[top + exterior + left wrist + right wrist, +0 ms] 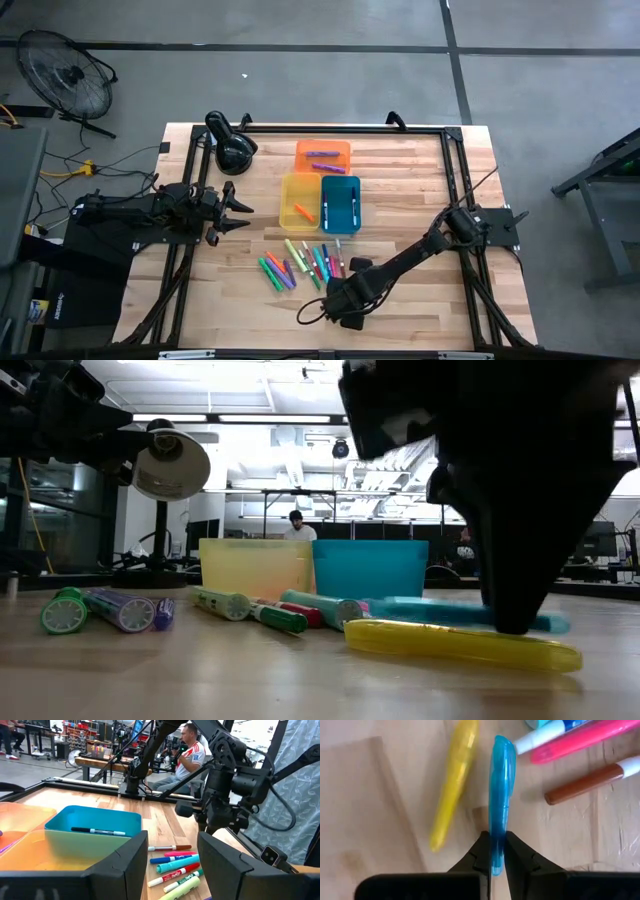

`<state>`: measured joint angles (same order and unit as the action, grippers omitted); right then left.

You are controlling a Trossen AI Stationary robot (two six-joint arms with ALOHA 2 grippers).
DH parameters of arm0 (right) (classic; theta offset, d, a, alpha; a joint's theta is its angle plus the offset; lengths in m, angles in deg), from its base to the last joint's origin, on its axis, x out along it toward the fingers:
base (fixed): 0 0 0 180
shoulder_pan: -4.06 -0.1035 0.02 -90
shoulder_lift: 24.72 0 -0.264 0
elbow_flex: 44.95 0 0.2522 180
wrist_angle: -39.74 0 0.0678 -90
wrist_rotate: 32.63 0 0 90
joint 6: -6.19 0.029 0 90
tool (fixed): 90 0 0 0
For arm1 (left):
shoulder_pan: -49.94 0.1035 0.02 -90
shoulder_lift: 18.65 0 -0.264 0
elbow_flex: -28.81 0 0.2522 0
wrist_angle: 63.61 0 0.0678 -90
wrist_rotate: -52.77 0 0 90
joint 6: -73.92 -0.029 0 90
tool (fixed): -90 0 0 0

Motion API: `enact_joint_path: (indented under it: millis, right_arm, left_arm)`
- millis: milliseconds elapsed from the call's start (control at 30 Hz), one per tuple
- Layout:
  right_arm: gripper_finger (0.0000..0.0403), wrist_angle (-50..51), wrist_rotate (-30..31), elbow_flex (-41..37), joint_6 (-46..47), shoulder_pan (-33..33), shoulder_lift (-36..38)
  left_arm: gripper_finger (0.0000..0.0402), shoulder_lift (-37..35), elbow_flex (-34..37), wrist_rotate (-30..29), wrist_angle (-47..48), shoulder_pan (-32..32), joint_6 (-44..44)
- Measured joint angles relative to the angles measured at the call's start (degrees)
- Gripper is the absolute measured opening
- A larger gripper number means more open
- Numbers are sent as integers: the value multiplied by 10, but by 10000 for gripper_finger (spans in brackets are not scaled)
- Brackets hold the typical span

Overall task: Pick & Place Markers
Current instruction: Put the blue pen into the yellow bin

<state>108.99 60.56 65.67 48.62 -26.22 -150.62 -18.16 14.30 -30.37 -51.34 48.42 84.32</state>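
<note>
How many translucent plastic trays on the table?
3, clustered mid-table: the orange rectangular translucent plastic tray farthest back, the yellow rectangular translucent plastic tray in front of it, the blue rectangular translucent plastic tray touching the yellow tray's side. None seems hidden.

A robotics lab or workshop: upper left of the high view, a floor fan (66, 77) stands on bare concrete. Beyond the wooden table (420, 180), the low view's centre shows ceiling strip lights and a seated person (295, 526) among workbenches.
</note>
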Motion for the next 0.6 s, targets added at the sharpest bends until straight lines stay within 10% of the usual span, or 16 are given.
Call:
enact_joint_path:
  millis: [600]
  right_arm:
    - [19,-59,26,3,-3,3,45]
  left_arm:
    - [170,0,0,0,0,0,0]
